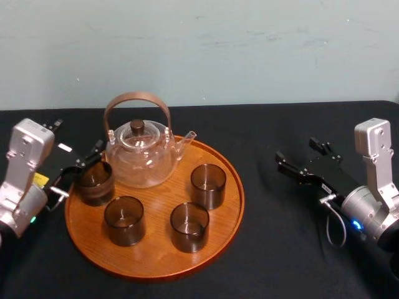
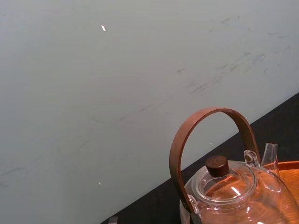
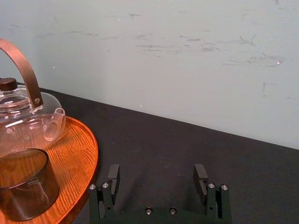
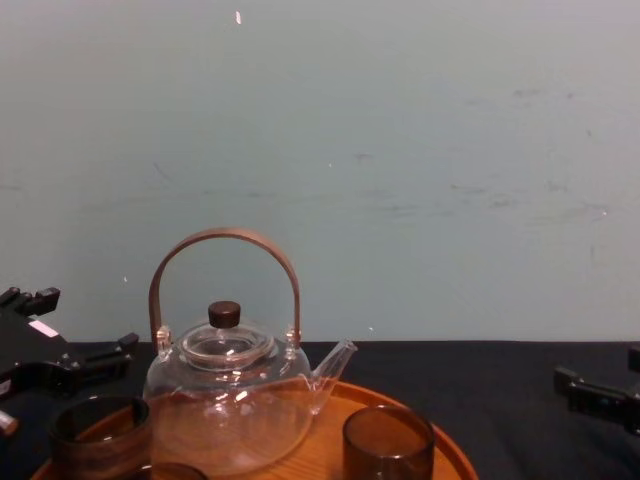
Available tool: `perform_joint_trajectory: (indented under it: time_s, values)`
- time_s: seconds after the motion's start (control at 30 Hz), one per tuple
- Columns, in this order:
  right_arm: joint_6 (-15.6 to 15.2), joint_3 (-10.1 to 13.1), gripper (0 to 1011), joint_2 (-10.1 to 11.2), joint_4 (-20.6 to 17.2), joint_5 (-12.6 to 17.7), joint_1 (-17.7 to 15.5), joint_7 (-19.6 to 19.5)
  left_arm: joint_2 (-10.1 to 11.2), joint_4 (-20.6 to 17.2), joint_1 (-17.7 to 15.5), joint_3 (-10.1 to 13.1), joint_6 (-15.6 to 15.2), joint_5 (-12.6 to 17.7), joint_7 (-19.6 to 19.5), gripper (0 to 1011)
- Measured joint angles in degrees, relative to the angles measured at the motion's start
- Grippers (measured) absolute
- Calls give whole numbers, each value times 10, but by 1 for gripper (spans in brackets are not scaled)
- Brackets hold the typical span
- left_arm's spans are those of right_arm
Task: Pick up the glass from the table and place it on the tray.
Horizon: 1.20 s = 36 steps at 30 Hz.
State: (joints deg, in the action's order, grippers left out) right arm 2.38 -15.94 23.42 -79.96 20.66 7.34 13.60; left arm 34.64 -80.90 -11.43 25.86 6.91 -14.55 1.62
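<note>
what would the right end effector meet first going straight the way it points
Looks free: the open right end effector points over black table toward the pale wall, with the round orange-brown wooden tray to its side; depth unclear. The left end effector sits at the tray's left edge.

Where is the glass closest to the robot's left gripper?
In the head view, the glass is at the left edge of the tray, beside the teapot, by the left gripper.
</note>
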Motion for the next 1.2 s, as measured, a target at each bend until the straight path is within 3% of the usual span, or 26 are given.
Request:
perform_joint_trajectory:
  time_s: [1.2]
  values:
    - [-2,-2,1002,3,-3,3,0,1,0,0,0,0,0,0,0,1001]
